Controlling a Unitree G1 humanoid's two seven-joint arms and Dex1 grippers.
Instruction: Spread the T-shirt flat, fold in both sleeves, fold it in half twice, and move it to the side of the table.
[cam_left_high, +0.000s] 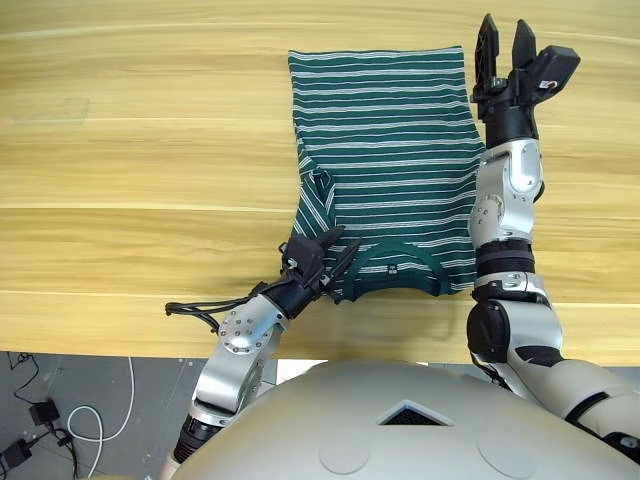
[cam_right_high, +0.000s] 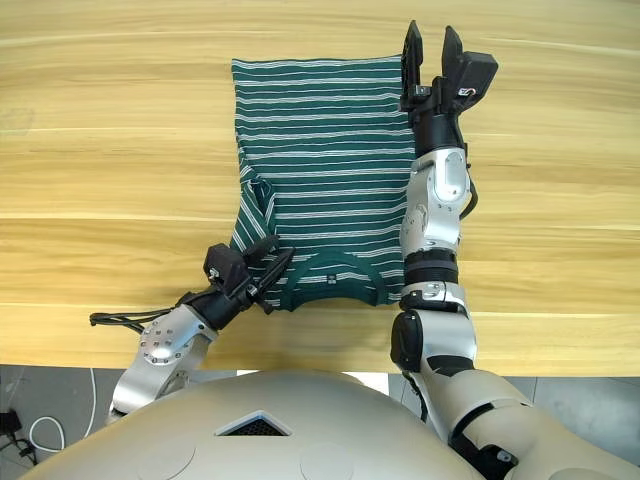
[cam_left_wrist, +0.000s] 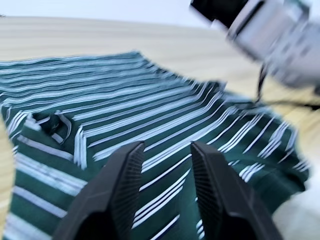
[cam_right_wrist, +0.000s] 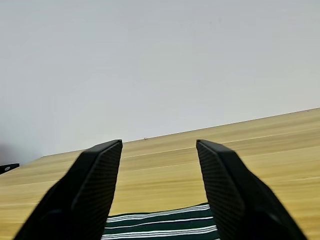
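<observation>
A dark green T-shirt with white stripes (cam_left_high: 385, 150) lies on the wooden table (cam_left_high: 120, 150), both sleeves folded in so it forms a long rectangle, collar (cam_left_high: 400, 262) toward me. My left gripper (cam_left_high: 338, 252) is open at the shirt's near left corner, fingers just over the cloth by the collar; the striped fabric (cam_left_wrist: 150, 120) shows beyond its fingers (cam_left_wrist: 122, 185). My right gripper (cam_left_high: 505, 40) is open and raised above the shirt's far right corner, its fingers (cam_right_wrist: 95, 185) pointing across the table with the hem (cam_right_wrist: 165, 227) below them.
Bare wood extends to the left and right of the shirt. The table's near edge (cam_left_high: 100, 352) runs close below the collar. Cables and a plug (cam_left_high: 45, 415) lie on the floor beneath.
</observation>
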